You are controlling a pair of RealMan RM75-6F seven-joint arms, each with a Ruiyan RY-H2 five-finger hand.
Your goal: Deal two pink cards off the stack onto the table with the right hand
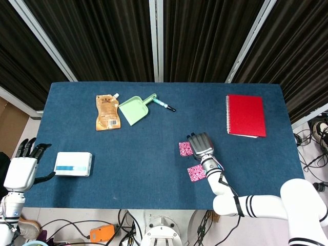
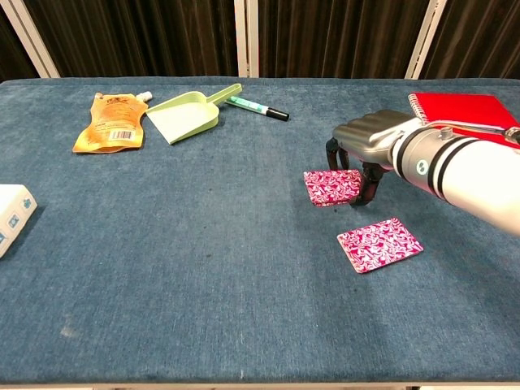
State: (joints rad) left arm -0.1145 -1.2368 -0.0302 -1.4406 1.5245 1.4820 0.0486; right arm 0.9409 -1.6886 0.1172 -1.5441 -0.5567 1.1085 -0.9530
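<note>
pink card stack [image 2: 331,186]: held by the right hand [image 2: 363,138], fingers curled down over its far edge, that edge tilted up off the tabletop [image 2: 203,244], likely so a card can be slid free. dealt pink card [image 2: 379,244]: flat on the tabletop just in front of the stack, apart from it; by this count, one more to deal. left hand [image 1: 21,166]: off the tabletop's left edge, fingers apart, holding nothing, kept out of the work.
</note>
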